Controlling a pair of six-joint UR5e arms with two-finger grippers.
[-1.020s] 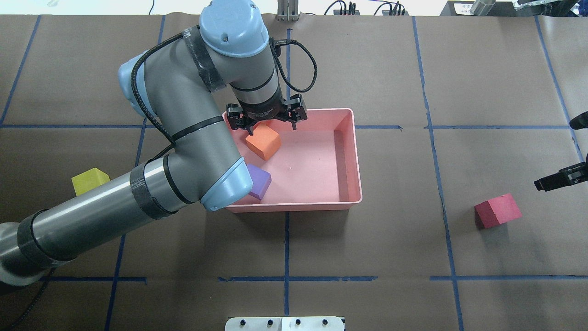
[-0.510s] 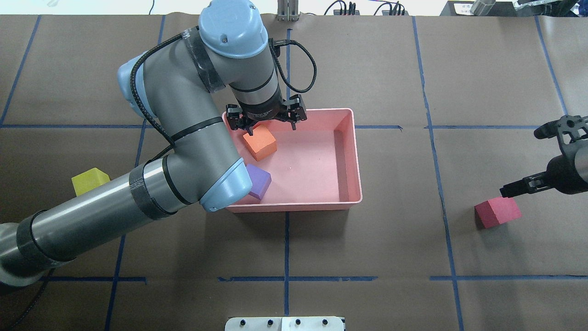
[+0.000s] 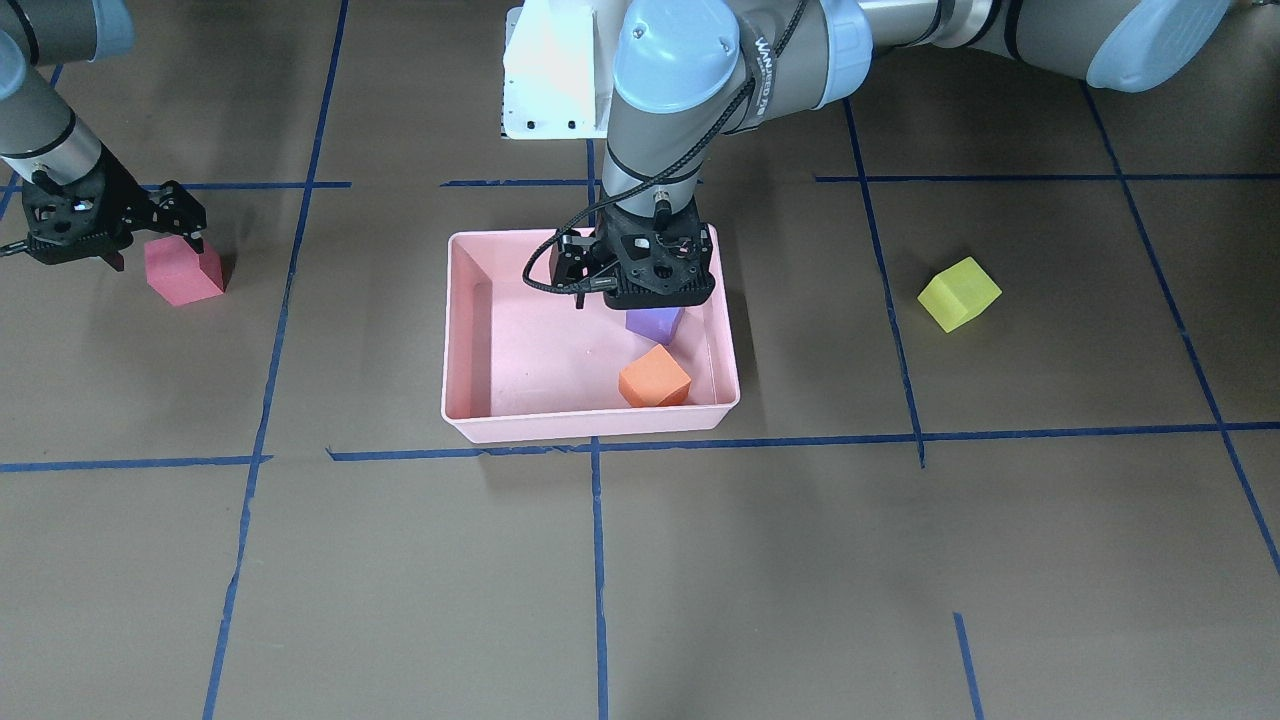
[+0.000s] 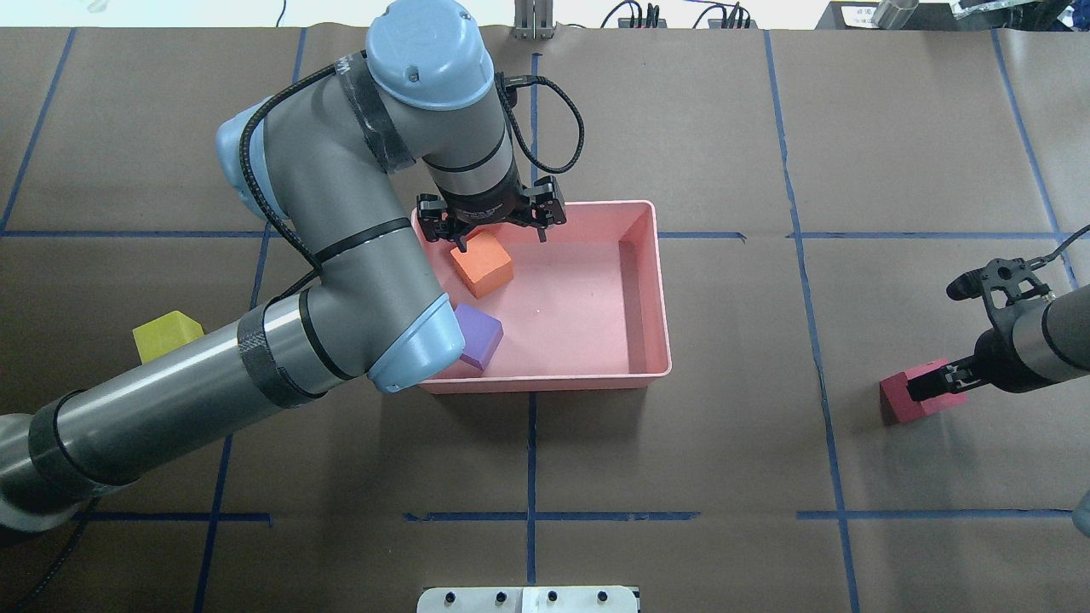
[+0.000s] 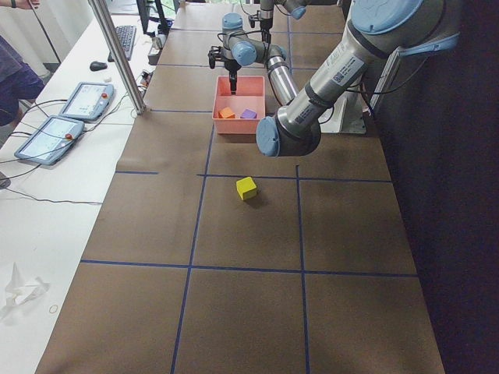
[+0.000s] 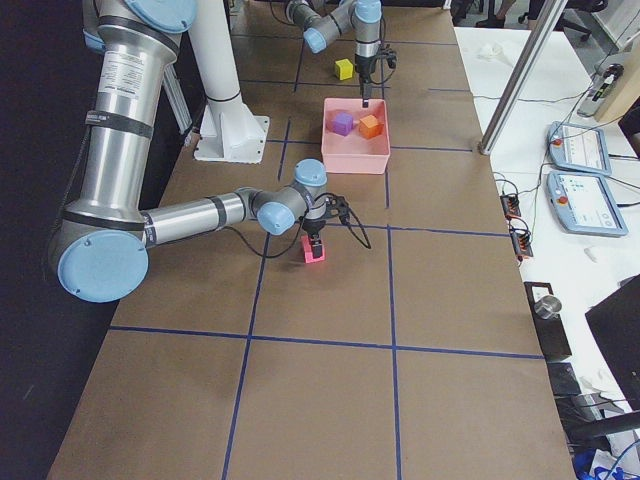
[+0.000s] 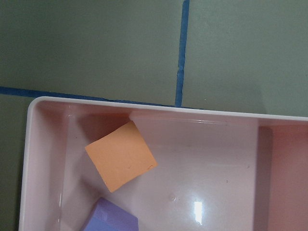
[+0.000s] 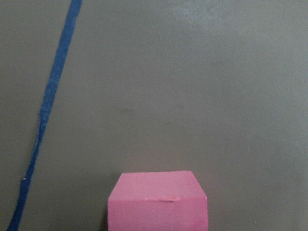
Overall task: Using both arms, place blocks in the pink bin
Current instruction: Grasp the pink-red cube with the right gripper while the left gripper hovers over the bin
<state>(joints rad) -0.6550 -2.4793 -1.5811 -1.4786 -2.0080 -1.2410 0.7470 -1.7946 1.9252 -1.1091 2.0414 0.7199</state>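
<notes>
The pink bin (image 4: 665, 298) stands mid-table and holds the orange block (image 4: 482, 264) and the purple block (image 4: 479, 334). My left gripper (image 4: 501, 238) is open and empty high above the orange block, at the bin's far left corner. The left wrist view shows the orange block (image 7: 120, 155) lying free on the bin floor. The red block (image 4: 901, 402) lies on the table at the right. My right gripper (image 4: 937, 338) is open and low, one finger over the red block's top. The yellow-green block (image 4: 166, 334) lies on the table at the left, beside my left forearm.
Brown paper with blue tape lines (image 4: 800, 255) covers the table. The white pedestal base (image 3: 555, 75) stands behind the bin in the front-facing view. My left forearm (image 4: 213, 383) stretches high over the table's left half, its elbow over the bin's near left corner.
My right arm has come in from the right edge and down to the red block. The orange block has settled flat in the bin. My left gripper has barely moved.
</notes>
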